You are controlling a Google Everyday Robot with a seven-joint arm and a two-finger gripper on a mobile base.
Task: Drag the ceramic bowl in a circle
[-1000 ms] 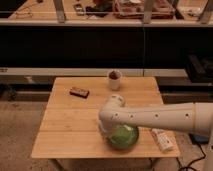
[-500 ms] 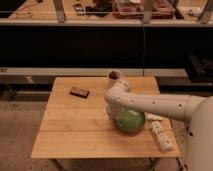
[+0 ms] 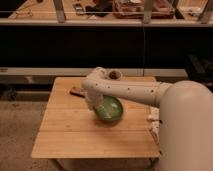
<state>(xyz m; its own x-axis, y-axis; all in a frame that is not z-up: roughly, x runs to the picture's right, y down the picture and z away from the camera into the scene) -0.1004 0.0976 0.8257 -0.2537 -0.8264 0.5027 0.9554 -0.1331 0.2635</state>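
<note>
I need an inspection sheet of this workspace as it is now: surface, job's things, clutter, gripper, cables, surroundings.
Surface: wooden table, light top.
Job's things: green ceramic bowl near the table's middle, partly under the arm.
Clutter: white cup at the far edge; small dark object left of the arm; white packet at the right edge.
Gripper: gripper down at the bowl's left rim, shut.
Cables: a thin cord at the back, top left.
Surroundings: dark shelving behind the table; speckled floor.
</note>
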